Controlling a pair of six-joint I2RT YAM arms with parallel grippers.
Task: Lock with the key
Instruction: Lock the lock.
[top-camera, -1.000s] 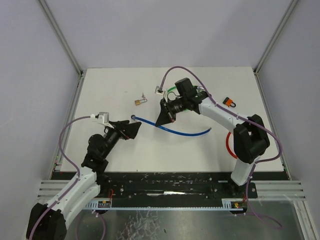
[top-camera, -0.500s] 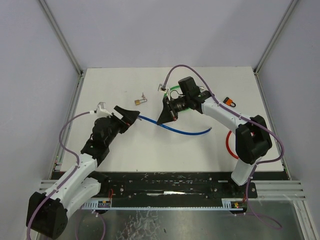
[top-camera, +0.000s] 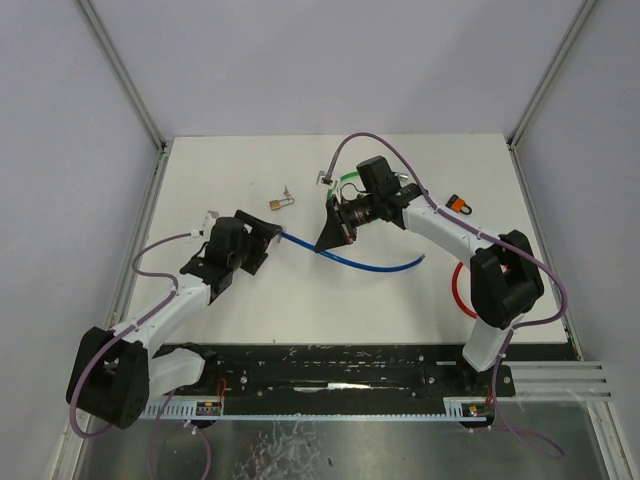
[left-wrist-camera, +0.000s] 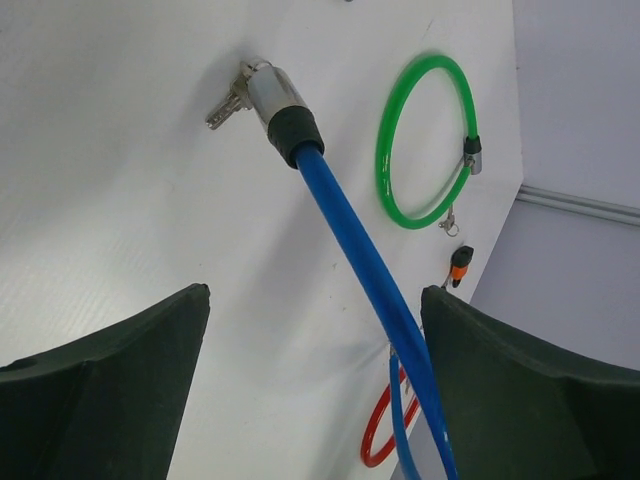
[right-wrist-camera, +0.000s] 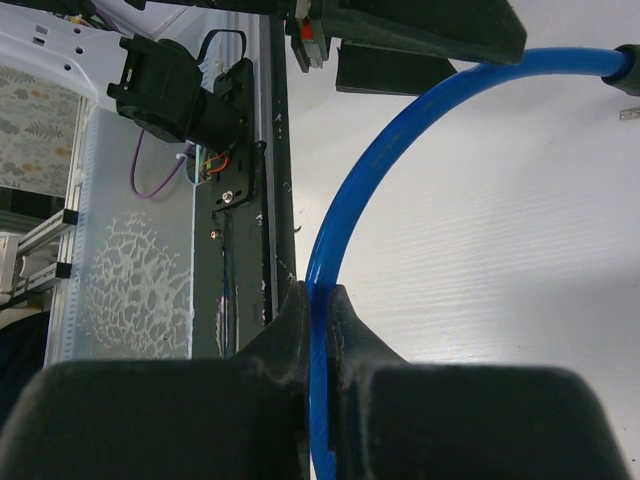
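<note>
A blue cable lock (top-camera: 350, 262) curves across the table's middle. In the left wrist view its silver head (left-wrist-camera: 270, 92) with a black collar hangs above the table, and a bunch of keys (left-wrist-camera: 226, 107) sticks out of its far end. My left gripper (top-camera: 262, 236) is open at the cable's left end. The blue cable (left-wrist-camera: 375, 285) runs between its fingers, close to the right one, untouched by the left gripper (left-wrist-camera: 315, 295). My right gripper (top-camera: 325, 238) is shut on the cable (right-wrist-camera: 345, 215) partway along, and in its own view the right gripper (right-wrist-camera: 318, 298) pinches it tight.
A small brass padlock (top-camera: 279, 203) lies behind the cable's left end. A green loop (left-wrist-camera: 425, 140) sits at the back, partly under my right arm. An orange padlock (top-camera: 459, 205) is at the right, and a red loop (top-camera: 461, 290) lies near the right arm's base.
My left arm has reached forward and brought its gripper up to the cable's left end, jaws narrowing slightly. The right gripper has barely moved with the cable in it.
</note>
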